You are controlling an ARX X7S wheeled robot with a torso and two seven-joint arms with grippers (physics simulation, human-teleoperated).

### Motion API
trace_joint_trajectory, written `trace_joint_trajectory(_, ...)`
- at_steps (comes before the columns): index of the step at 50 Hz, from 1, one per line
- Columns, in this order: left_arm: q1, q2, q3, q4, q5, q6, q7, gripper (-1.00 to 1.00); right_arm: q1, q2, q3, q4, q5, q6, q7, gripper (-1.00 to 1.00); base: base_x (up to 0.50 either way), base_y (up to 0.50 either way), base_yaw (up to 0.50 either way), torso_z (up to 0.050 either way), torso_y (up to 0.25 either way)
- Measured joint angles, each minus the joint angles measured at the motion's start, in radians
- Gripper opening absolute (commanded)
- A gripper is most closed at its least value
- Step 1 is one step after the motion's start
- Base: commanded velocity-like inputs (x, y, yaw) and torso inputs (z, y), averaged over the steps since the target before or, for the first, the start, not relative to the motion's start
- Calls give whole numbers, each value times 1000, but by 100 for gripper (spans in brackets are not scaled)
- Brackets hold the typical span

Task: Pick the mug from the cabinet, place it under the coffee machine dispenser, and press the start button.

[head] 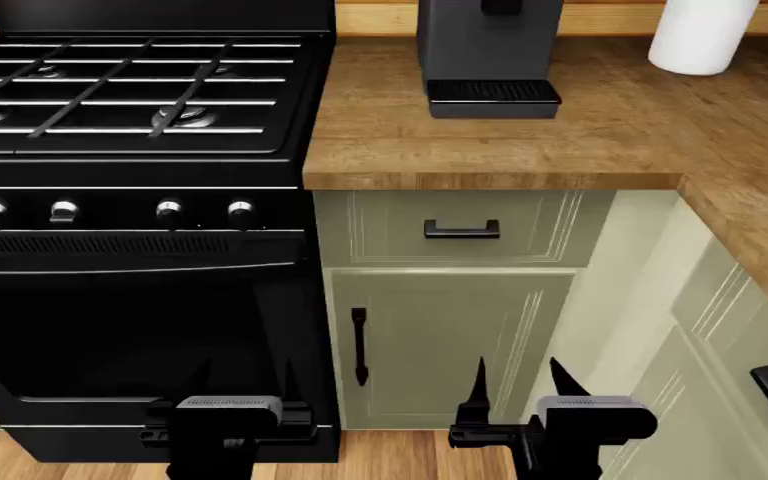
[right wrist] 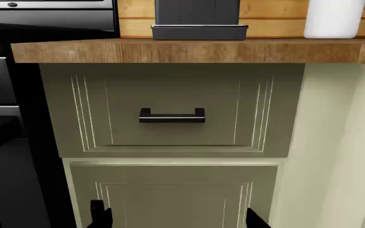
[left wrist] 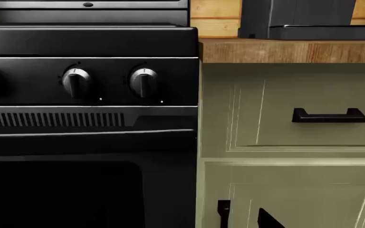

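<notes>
Head view: no mug visible; both hands, left (head: 244,385) and right (head: 515,385), hang open and empty, left before the oven, right before the closed cabinet door (head: 444,345).

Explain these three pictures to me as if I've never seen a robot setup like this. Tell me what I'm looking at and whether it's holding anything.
This is a simulated kitchen seen by a two-armed robot. The head camera looks down past its left gripper and right gripper, both open and empty. The other two pictures come from cameras near each gripper, facing the black stove and the green cabinet door under a drawer. On the wooden counter stand the coffee machine and a white crock. No mug is visible.
</notes>
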Motion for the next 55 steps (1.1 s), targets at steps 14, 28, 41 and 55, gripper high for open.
trace_joint_trajectory(14, -1, -29, 34, -7, -24, 19, -34, 100, 1, 30, -38, 8, 3, -22, 41, 100, 0, 0, 0, 0, 0)
trace_joint_trajectory(28, -11, -50, 65, -87, -73, 228, -34, 100, 10, 56, -72, 76, -18, -202, 106, 100, 0, 0, 0, 0, 0)
trace_joint_trajectory(41, -46, -146, 47, 407, -201, -151, -114, 100, 51, 82, -96, 63, -17, -274, 130, 100, 0, 0, 0, 0, 0)
trace_joint_trajectory(55, -73, -202, 34, 699, -273, -410, -167, 100, 614, 116, -4, -369, 104, 709, 59, 100, 0, 0, 0, 0, 0)
